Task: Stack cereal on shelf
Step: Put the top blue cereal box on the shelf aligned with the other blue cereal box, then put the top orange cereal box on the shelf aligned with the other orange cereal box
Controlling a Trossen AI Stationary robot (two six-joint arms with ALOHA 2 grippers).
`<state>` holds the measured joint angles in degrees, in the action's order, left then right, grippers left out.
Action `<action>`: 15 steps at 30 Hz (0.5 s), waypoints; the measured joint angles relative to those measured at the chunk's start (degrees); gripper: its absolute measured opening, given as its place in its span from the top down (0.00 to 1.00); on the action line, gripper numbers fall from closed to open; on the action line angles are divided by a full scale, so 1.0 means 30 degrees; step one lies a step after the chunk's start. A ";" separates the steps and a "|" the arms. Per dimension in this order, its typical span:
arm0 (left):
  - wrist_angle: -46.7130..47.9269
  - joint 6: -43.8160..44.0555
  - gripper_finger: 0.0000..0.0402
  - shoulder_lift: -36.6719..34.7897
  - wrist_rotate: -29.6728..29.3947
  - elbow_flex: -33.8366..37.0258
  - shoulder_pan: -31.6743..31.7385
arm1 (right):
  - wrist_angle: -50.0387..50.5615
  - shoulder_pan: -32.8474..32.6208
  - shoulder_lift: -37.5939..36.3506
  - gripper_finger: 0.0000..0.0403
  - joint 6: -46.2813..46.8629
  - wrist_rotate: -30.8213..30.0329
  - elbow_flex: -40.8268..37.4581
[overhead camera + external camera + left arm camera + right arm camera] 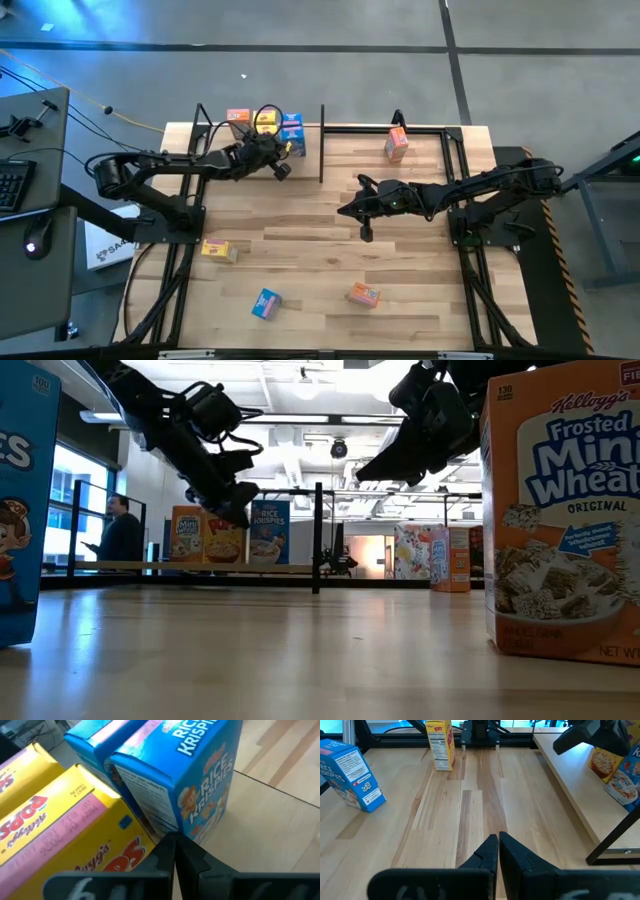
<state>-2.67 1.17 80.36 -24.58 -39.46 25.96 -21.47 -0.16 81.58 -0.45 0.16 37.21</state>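
Note:
The shelf (330, 128), a black tube frame on a pale board, runs along the table's far edge. In its left bay stand an orange-pink cereal box (238, 117), yellow ones (266, 121) and blue ones (292, 135). Another orange box (396, 144) stands in the right bay. My left gripper (281, 162) hangs shut just in front of the blue box (200, 785) and the yellow box (75, 830), and I see no touch. My right gripper (346, 207) hangs shut above mid-table (497, 842). A yellow box (219, 249), a blue one (266, 303) and an orange one (363, 294) stand on the tabletop.
A black upright post (322, 140) divides the shelf's two bays. The striped tabletop (320, 260) lies bare between the loose boxes. A desk with a keyboard and mouse (25, 200) stands left of the table. A person (122, 535) shows in the room behind.

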 joint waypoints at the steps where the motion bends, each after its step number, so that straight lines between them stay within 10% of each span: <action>1: 0.0010 0.0035 1.00 0.0000 0.0000 0.0000 0.0000 | 0.0000 0.0005 0.0000 0.99 0.0000 0.0002 0.0000; 9: -0.0146 0.0035 1.00 -0.1397 0.1411 0.0177 -0.0427 | 0.0828 -0.0002 -0.0980 0.99 0.0215 -0.0995 0.0013; 15: -0.2631 0.0070 1.00 -0.4194 0.4729 0.2610 -0.0908 | 0.6575 0.0379 -0.4288 1.00 0.1866 -0.6597 0.0011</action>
<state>-10.57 1.39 67.78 -10.39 -31.63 23.23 -1.75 0.98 68.72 5.15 -19.63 37.24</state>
